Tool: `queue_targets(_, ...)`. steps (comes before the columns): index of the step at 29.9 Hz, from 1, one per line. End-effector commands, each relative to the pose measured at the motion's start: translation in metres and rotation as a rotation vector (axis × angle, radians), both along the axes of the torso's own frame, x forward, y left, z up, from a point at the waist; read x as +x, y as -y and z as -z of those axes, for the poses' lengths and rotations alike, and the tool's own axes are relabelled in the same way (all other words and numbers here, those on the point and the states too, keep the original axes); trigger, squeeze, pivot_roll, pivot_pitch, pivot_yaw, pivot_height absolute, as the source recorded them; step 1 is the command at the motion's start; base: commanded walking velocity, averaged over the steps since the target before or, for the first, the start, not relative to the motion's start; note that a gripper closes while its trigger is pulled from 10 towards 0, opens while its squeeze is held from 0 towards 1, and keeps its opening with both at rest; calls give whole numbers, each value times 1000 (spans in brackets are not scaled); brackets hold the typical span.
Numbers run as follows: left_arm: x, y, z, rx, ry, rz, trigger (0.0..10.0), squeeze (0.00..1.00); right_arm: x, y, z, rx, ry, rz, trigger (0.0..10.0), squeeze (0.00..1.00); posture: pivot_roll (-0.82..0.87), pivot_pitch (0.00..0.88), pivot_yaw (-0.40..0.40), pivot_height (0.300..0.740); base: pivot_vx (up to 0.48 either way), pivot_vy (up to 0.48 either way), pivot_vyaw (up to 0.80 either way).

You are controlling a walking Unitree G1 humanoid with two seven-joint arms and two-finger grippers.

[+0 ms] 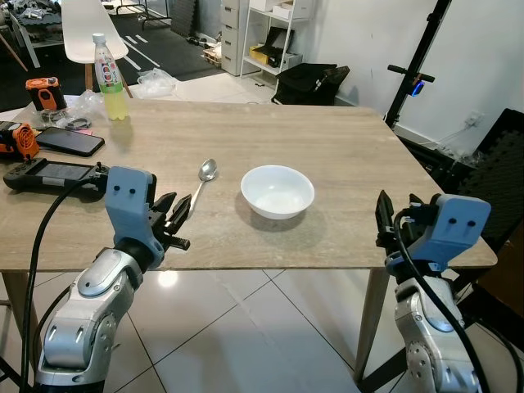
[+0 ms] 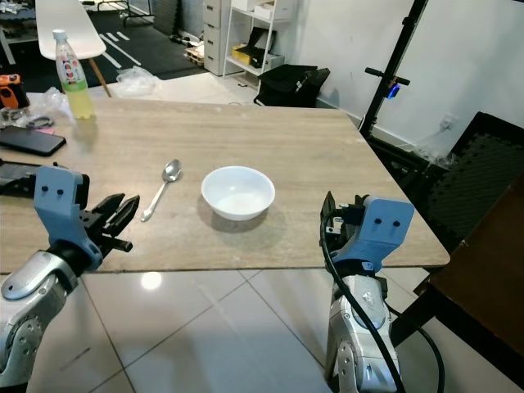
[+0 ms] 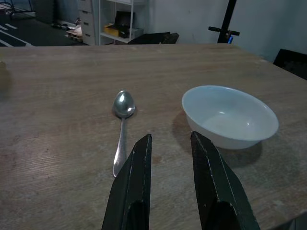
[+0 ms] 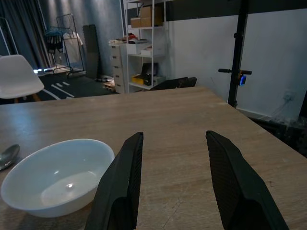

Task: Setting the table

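A white bowl (image 1: 277,191) sits empty near the middle of the wooden table (image 1: 327,143). To its left lies a metal spoon (image 1: 202,183), handle pointing toward the table's front edge. My left gripper (image 1: 174,214) hovers open over the front edge, just short of the spoon's handle; in the left wrist view the spoon (image 3: 121,129) lies beside the left fingertip (image 3: 142,151) and the bowl (image 3: 230,115) is ahead. My right gripper (image 1: 393,219) stands open at the table's front right, with the bowl (image 4: 57,175) to its left.
At the table's far left stand a drink bottle (image 1: 109,78), a phone (image 1: 70,141), a black handheld controller (image 1: 49,174) and orange tools (image 1: 45,92). A white chair (image 1: 90,29), shelves (image 1: 274,29) and a black stand (image 1: 413,82) are behind. Tiled floor lies below.
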State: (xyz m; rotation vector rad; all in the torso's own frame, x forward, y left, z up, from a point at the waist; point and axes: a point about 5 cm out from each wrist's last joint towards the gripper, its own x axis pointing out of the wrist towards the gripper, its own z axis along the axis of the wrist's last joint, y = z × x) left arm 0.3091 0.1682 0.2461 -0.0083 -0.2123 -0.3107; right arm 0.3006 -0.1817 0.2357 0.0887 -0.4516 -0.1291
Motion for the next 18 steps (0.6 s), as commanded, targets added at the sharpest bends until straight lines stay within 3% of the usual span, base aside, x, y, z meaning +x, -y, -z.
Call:
queue_targets(1,0,1,4,11,-13,3,10000,0,-2,3,5,-1,-17,18,10000,0,60,59,14,740,0,0,0)
queue_targets(18,3,8,4,4,-11,24,10000,0,-3,5,5,-3,-18,27,10000,0,46,58,21,740,0,0,0)
